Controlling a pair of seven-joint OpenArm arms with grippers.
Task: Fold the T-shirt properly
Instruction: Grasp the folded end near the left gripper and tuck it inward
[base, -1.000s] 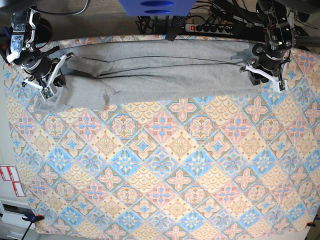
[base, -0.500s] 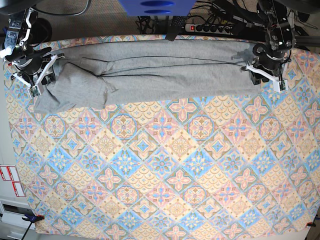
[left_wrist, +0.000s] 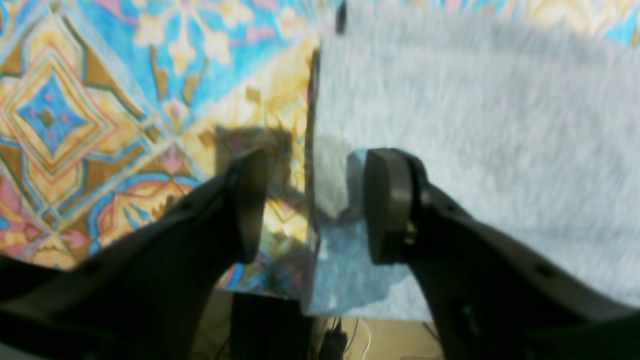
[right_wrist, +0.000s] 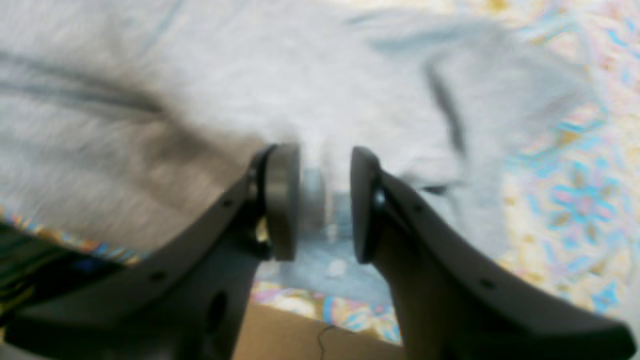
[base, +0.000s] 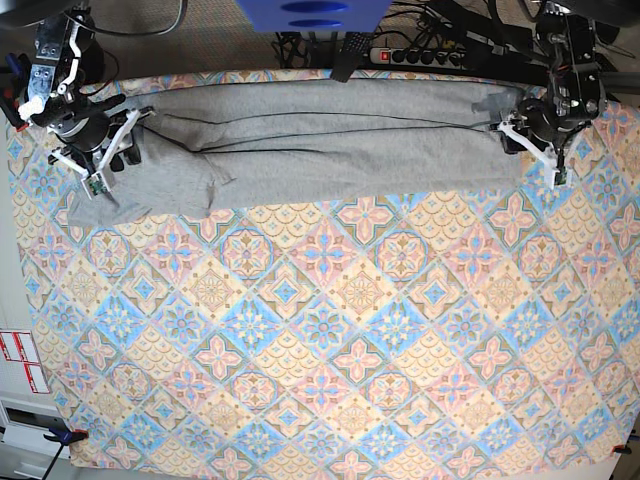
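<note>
Grey T-shirt (base: 300, 140) folded into long band, creased, sleeve splayed left

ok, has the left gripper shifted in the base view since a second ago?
Yes. The left gripper has moved slightly right, still at the T-shirt end.

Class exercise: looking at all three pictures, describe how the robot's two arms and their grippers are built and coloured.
Both arms are black, with white bracket pieces near the wrists in the base view. The left gripper and the right gripper each have two dark, curved fingers ending in flat, grey-edged oval pads. Small round holes dot the right gripper's fingers. Black cables run behind both arms.
</note>
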